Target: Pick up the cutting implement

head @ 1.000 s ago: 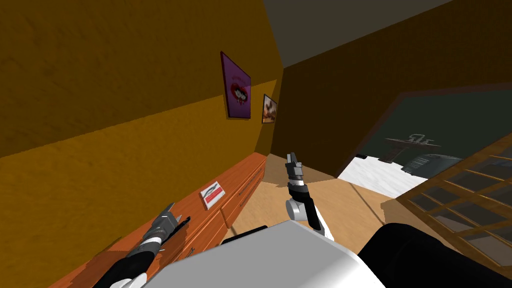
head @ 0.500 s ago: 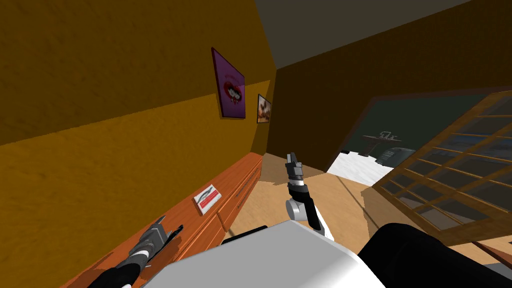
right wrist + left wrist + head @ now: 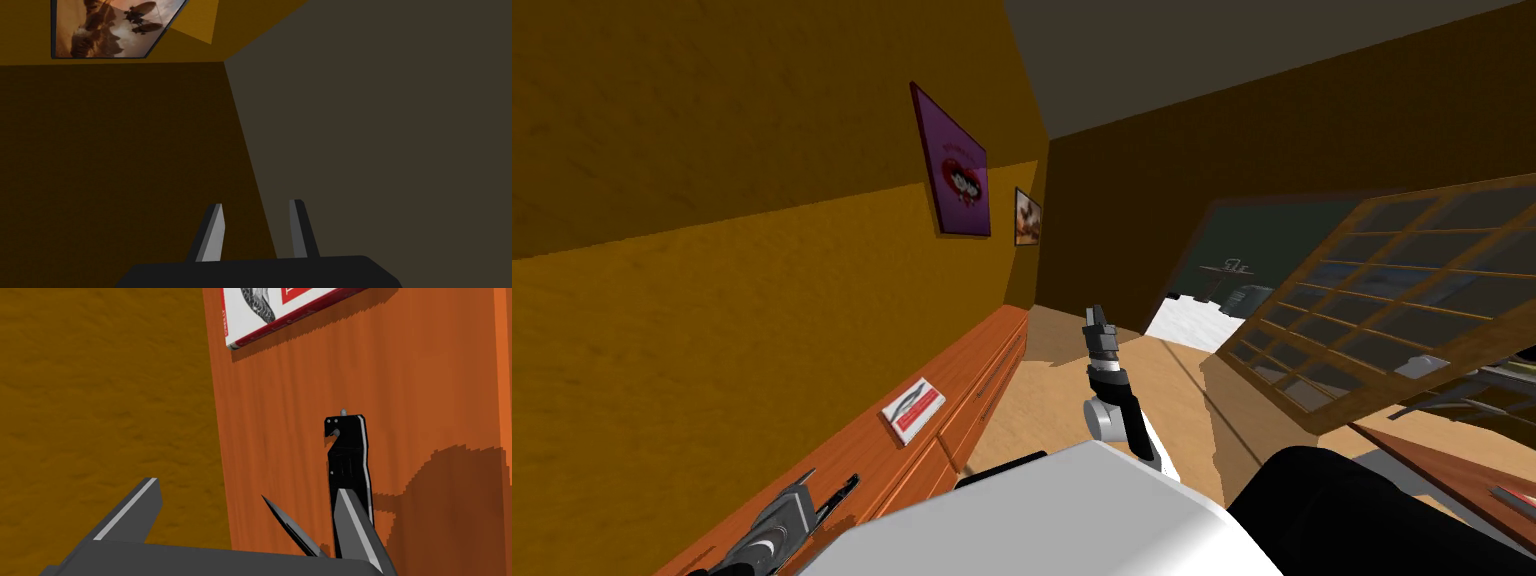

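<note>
Head view: the left gripper was seen low at 7 o'clock, over an orange wooden dresser. The black folding knife lay on the dresser top at the gripper's 2 o'clock, and a red and white book lay farther along. The right gripper was raised at the middle.

Left wrist view: the fingers were spread wide and nothing was gripped. The knife's blade lay between them, its handle just beside one.

Right wrist view: the fingers were drawn near together, with nothing between.
</note>
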Available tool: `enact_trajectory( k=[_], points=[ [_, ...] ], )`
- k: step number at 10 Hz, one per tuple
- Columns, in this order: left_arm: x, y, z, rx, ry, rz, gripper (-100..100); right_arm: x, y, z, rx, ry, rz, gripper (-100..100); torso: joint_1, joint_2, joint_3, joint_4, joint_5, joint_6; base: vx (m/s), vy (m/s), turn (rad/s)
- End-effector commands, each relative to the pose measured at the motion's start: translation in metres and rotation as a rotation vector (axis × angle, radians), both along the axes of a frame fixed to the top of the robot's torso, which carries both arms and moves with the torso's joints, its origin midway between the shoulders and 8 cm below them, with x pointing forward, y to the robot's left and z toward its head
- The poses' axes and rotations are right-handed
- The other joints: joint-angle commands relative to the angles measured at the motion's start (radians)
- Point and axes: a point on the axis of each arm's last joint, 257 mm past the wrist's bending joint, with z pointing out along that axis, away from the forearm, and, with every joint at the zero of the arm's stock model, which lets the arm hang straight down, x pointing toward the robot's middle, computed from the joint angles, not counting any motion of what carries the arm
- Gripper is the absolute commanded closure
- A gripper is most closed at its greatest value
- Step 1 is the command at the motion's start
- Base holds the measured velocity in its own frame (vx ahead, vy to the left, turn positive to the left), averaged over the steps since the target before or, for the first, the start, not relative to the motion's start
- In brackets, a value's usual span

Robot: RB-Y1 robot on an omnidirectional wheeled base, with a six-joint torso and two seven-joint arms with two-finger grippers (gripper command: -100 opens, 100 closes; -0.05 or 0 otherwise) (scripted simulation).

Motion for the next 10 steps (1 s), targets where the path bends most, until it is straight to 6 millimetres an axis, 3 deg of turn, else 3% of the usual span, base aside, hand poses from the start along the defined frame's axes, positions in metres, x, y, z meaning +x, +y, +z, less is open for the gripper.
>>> enact_trajectory(
  k=[1, 4, 5, 6, 7, 10],
  points=[
    [-0.015, 0.003, -0.011, -0.024, 0.045, 0.022, -100, 0.000, 0.000, 0.000, 0.000, 0.000, 0.000, 0, 0.000, 0.000, 0.000, 0.000, 0.000, 0.000, 0.007, 0.026, -0.100],
    [-0.056, 0.027, -0.037, -0.090, 0.150, 0.112, -100, 0.000, 0.000, 0.000, 0.000, 0.000, 0.000, 0, 0.000, 0.000, 0.000, 0.000, 0.000, -0.001, 0.004, 0.024, -0.177],
    [-0.060, 0.024, -0.040, -0.099, 0.168, 0.111, -100, 0.000, 0.000, 0.000, 0.000, 0.000, 0.000, 0, 0.000, 0.000, 0.000, 0.000, 0.000, 0.000, 0.004, 0.027, -0.115],
    [-0.078, 0.035, -0.050, -0.128, 0.207, 0.157, -100, 0.000, 0.000, 0.000, 0.000, 0.000, 0.000, 0, 0.000, 0.000, 0.000, 0.000, 0.000, -0.001, 0.008, 0.027, -0.160],
    [-0.082, 0.033, -0.052, -0.136, 0.224, 0.157, -100, 0.000, 0.000, 0.000, 0.000, 0.000, 0.000, 0, 0.000, 0.000, 0.000, 0.000, 0.000, -0.001, 0.005, 0.029, -0.136],
    [-0.120, 0.045, -0.069, -0.208, 0.313, 0.241, -100, 0.000, 0.000, 0.000, 0.000, 0.000, 0.000, 0, 0.000, 0.000, 0.000, 0.000, 0.000, -0.001, 0.006, 0.030, -0.199]
  ],
)
